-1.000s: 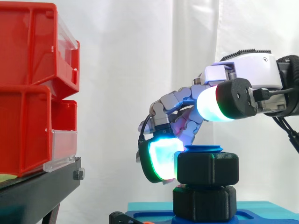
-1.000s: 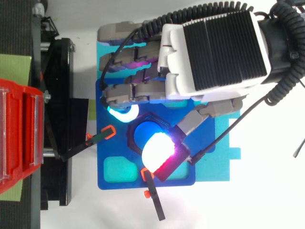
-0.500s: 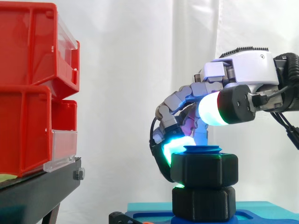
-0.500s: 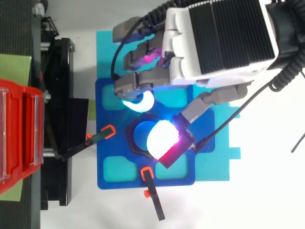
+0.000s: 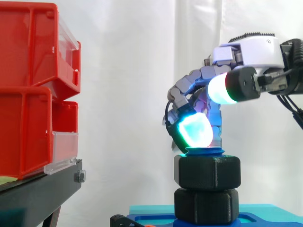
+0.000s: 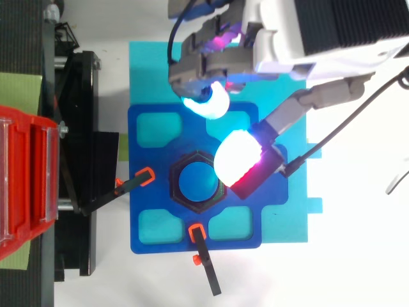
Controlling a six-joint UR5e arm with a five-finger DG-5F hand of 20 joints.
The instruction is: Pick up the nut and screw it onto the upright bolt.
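Low in the side view's centre, the nut sits on the bolt, perhaps not fully tightened; my hand hovers above, fingers curled, holding nothing.

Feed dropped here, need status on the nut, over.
Robot hand curled, empty, above nut. Nut seated on upright bolt. Orange-tipped clamps beside it, not blocking.

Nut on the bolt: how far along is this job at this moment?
Done: the black hexagonal plastic nut sits threaded on the upright blue bolt, whose top shows above it. In hand: nothing; the hand hovers with curled fingers clear of the nut. Left: perhaps more turns, since a thin gap separates the nut from the black hexagonal base below.
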